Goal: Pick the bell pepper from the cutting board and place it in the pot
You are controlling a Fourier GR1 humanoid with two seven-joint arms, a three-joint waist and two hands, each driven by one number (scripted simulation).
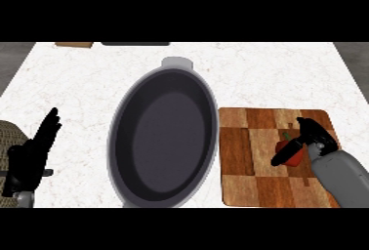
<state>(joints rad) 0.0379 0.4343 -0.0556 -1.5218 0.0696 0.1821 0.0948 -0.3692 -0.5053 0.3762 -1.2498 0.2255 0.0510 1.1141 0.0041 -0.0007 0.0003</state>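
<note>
A red bell pepper [291,147] with a green stem lies on the wooden cutting board [249,156] at the right. My right hand [311,138] is over it, fingers arched above and thumb low on its left side, curled round the pepper, which is mostly hidden. The pepper looks level with the board; whether it is lifted I cannot tell. The large dark pot [163,136] with a grey rim stands in the middle, just left of the board, with nothing inside. My left hand [34,149] rests open at the far left, fingers up.
The white marbled counter [267,73] stretches behind the pot and board. A brown object [74,44] and a dark object [134,43] lie at the far back edge. A woven item [9,132] shows at the left edge.
</note>
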